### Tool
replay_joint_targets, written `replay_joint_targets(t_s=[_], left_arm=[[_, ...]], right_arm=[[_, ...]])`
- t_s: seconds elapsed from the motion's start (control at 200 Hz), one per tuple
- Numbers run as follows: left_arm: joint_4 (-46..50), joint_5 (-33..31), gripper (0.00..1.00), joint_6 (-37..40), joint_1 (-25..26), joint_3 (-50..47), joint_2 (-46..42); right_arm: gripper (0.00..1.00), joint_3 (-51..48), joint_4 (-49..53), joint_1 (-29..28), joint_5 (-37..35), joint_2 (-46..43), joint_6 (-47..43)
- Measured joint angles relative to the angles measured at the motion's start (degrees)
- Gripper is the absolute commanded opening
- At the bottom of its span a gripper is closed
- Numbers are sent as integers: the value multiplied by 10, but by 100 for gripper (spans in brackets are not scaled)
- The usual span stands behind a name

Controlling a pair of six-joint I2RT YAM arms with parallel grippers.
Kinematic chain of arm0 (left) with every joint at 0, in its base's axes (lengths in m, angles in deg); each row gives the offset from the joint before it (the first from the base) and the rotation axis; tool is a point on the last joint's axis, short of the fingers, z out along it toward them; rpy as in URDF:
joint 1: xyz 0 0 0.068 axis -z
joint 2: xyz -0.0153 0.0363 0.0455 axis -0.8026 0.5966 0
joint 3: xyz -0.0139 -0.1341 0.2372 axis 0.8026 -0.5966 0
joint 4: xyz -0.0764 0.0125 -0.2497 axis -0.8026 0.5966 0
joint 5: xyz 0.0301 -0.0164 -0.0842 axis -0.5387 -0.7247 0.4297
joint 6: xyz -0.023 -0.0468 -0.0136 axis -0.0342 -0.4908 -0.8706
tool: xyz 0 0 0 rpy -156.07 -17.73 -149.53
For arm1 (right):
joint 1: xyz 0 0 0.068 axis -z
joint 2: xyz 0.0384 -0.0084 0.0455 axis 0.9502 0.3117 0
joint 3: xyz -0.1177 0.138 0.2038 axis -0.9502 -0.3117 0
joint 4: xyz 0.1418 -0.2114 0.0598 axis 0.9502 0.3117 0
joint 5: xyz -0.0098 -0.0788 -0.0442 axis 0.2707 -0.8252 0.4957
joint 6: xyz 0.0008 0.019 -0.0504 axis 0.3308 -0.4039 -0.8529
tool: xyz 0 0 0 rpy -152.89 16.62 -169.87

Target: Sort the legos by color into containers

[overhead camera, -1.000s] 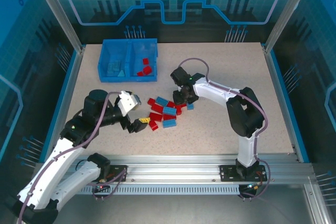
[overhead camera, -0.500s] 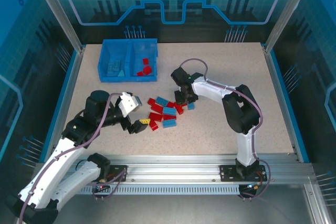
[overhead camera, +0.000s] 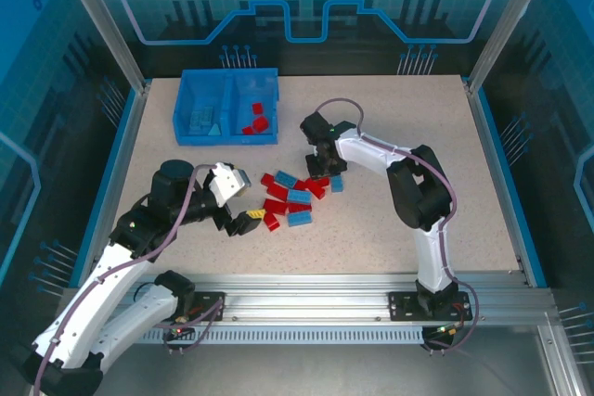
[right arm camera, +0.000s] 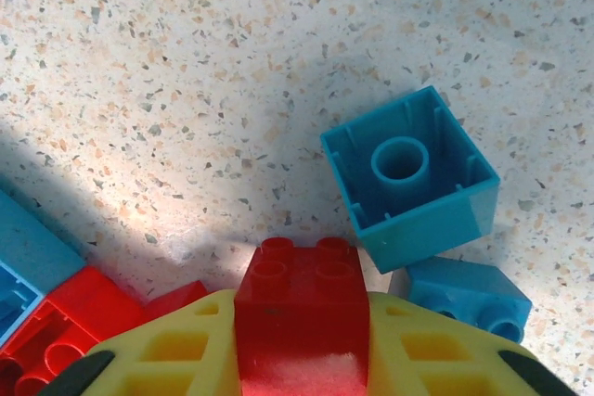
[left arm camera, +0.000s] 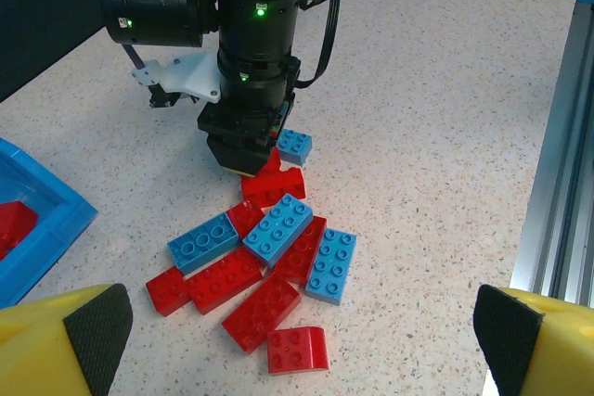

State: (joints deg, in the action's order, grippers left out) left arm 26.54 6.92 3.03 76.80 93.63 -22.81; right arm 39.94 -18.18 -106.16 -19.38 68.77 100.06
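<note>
Pickup underway: my right hand [overhead camera: 322, 162] is pinching a red brick [right arm camera: 297, 294] at the pile's [overhead camera: 290, 199] 1 o'clock edge on the surface [overhead camera: 390, 118]; my left hand [overhead camera: 239, 199] is hanging spread; next, I am judging, it calls for lifting clear and carrying to the bin [overhead camera: 225, 139] at 11 o'clock, red-holding right compartment [overhead camera: 265, 90].

Glossy plastic on a matt, speckled counter [left arm camera: 445, 90].
We see smooth, shiny plastic bricks [left arm camera: 278, 227], one red brick [right arm camera: 297, 308] lightly scuffed at its near edge, a stone-like counter, and a brushed metal rail [left arm camera: 557, 192].
</note>
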Motion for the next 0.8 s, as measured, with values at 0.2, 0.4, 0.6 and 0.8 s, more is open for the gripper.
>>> replay_joint_targets(t_s=[0.2,0.4,0.6,0.8], left_arm=[[0,-2,99,0,0,-2,0],[0,-7,99,0,0,-2,0],[-32,-70,99,-14,0,-13,-21],[-78,-212,99,-72,-1,-24,-41]], right_arm=[[30,-5,4,0,-3,-24,-2],[31,-7,-10,-1,-3,-133,-18],[31,38,-68,-19,-5,-178,-47],[31,183,-135,-34,-5,-96,-70]])
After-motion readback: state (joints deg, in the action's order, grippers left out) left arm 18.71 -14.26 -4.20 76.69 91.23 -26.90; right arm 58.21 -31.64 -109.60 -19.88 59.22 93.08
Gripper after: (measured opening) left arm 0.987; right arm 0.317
